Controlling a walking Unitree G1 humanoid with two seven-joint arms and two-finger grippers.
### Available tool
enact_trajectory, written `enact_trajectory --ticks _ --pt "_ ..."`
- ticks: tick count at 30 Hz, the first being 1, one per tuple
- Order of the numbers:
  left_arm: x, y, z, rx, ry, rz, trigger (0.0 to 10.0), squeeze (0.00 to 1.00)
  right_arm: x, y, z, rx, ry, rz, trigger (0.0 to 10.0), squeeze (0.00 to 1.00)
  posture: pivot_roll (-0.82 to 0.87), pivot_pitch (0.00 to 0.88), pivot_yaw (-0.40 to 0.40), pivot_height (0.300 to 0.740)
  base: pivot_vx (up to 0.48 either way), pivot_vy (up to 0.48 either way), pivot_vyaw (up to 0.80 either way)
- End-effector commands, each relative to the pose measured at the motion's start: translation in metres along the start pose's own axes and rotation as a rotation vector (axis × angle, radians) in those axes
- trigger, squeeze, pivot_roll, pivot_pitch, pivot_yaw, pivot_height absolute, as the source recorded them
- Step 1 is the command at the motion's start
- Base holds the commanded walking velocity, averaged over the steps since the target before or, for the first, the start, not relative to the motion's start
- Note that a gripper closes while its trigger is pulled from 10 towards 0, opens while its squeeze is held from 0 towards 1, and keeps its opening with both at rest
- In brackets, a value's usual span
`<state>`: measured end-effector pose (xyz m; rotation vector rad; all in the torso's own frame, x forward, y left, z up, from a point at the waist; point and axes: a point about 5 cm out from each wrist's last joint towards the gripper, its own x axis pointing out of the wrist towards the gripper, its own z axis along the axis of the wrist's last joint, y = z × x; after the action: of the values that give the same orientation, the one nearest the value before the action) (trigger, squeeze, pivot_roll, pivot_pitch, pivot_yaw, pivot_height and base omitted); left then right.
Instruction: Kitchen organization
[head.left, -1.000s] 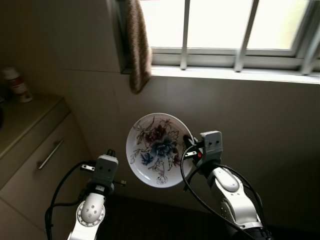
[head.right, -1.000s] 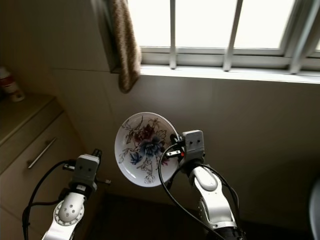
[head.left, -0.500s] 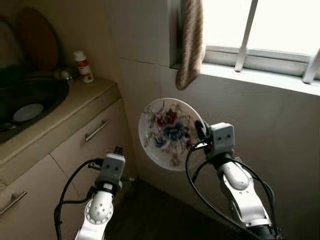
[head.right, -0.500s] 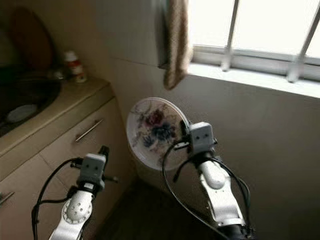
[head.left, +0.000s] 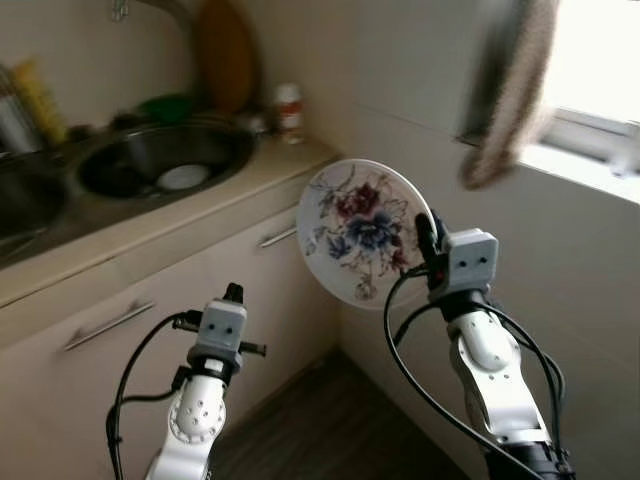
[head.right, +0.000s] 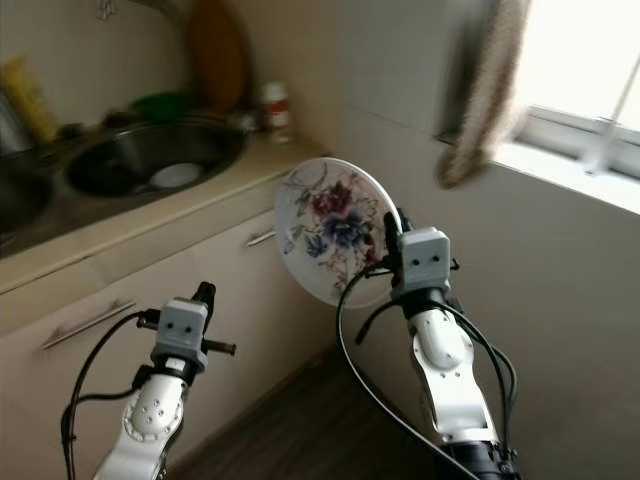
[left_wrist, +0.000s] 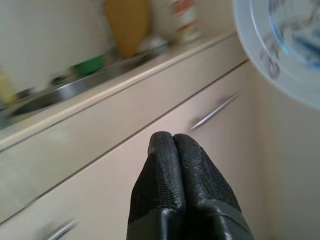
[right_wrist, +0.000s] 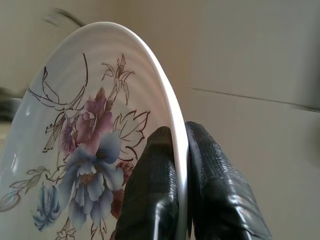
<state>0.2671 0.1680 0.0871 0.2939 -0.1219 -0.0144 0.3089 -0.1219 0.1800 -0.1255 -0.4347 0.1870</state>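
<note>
- On the robot's left, a steel sink (head.left: 165, 160) is sunk into a beige countertop (head.left: 150, 225); a small pale dish (head.left: 183, 177) lies in its basin, and a green item, a brown board (head.left: 224, 55) and a white bottle with a red band (head.left: 288, 108) stand behind it. Any writing on the bottle is too blurred to read.
- Below the counter run cabinet fronts with slim metal bar handles (head.left: 108, 325).
- The left gripper (left_wrist: 173, 140) hangs in front of those cabinets, its two black fingers pressed together on nothing.
- The floral plate (head.left: 363, 232) is held up on edge in the air, just past the counter's corner, its painted face turned toward the robot's head.
- The right gripper (right_wrist: 179, 135) pinches the plate's rim: one finger lies on the flowered inside, the other on the back.
- Beside the plate on the right stands a plain tiled wall (head.left: 590, 290), with a brown towel (head.left: 510, 100) hanging blurred above it by a bright window.
- Dark floor (head.left: 330, 425) lies open between the two arms.
</note>
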Motion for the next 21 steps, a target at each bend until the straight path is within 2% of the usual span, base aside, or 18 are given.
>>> enact_trajectory --ticks 1,4,10,21 --pt "0.003 -0.005 0.006 -0.016 -0.029 -0.013 10.0 0.0 0.003 -0.007 0.01 -0.027 -0.063 -0.02 0.0 0.0 -0.07 0.0 0.039 0.74 0.0 0.48 0.8" --pt "0.004 -0.005 0.008 -0.019 -0.04 -0.006 10.0 0.0 0.004 -0.01 0.013 -0.042 -0.085 -0.036 0.0 0.0 -0.08 0.0 0.04 0.74 0.0 0.295 0.8" --pt "0.005 0.0 0.013 -0.01 -0.085 0.019 10.0 0.0 0.005 -0.013 0.015 -0.058 -0.103 -0.054 0.0 0.0 -0.07 0.0 0.04 0.74 0.0 0.0 0.8" --pt "0.006 0.001 0.016 -0.004 -0.108 0.03 10.0 0.0 0.012 -0.017 0.027 -0.071 -0.173 -0.094 0.0 0.0 -0.07 0.0 0.043 0.74 0.0 0.0 0.8"
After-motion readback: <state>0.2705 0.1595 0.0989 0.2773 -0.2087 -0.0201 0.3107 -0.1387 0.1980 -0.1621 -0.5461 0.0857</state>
